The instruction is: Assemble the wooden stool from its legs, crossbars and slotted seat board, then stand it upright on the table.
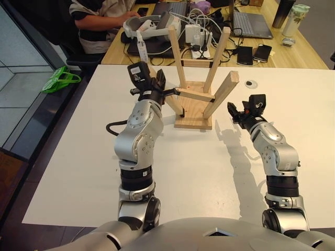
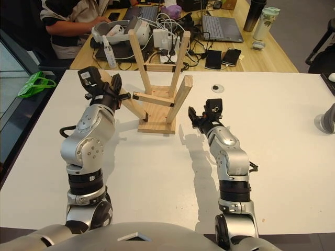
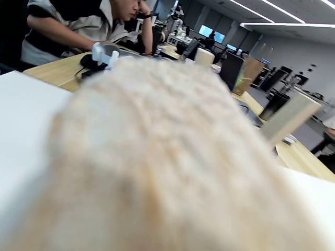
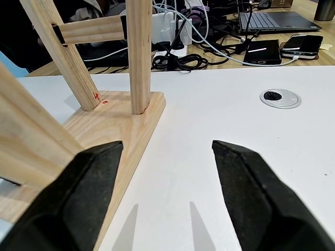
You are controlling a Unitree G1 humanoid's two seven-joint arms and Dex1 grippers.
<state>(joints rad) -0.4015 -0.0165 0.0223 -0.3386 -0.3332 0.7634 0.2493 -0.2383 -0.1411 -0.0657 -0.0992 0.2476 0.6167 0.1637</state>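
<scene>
- Black two-finger right gripper (image 4: pixel 166 157), fingers apart, just right of the upturned pale wooden stool (image 1: pixel 194 118), mid white table (image 1: pixel 78 157).
- Left gripper (image 1: pixel 166 88) clamps its near-left leg (image 1: pixel 176 107).
- Round grey grommet (image 1: pixel 251 83) far right; cluttered wooden desk (image 1: pixel 293 55) beyond.

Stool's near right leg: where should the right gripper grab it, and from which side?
Grip the near right leg on its upper half, above the crossbar, from the robot's right, where the open right gripper sits: the leg leans that way, flat faces free.
</scene>
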